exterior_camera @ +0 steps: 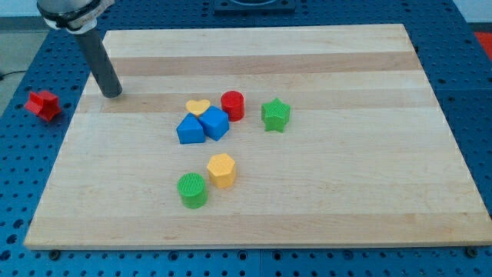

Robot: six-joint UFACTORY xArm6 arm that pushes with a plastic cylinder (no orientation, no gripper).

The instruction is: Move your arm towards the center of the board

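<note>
My tip (112, 93) rests on the wooden board (346, 177) near its upper left corner, well to the left of all the blocks on the board. Near the board's middle sit a yellow heart (197, 107), a red cylinder (233, 105), a green star (275, 115), a blue cube (216, 123) and a blue wedge-like block (189, 130) touching the cube. Lower down are a yellow hexagon (221, 170) and a green cylinder (192, 190).
A red star-shaped block (43, 104) lies off the board on the blue perforated table (19, 177) at the view's left. The arm's body (71, 11) enters from the top left corner.
</note>
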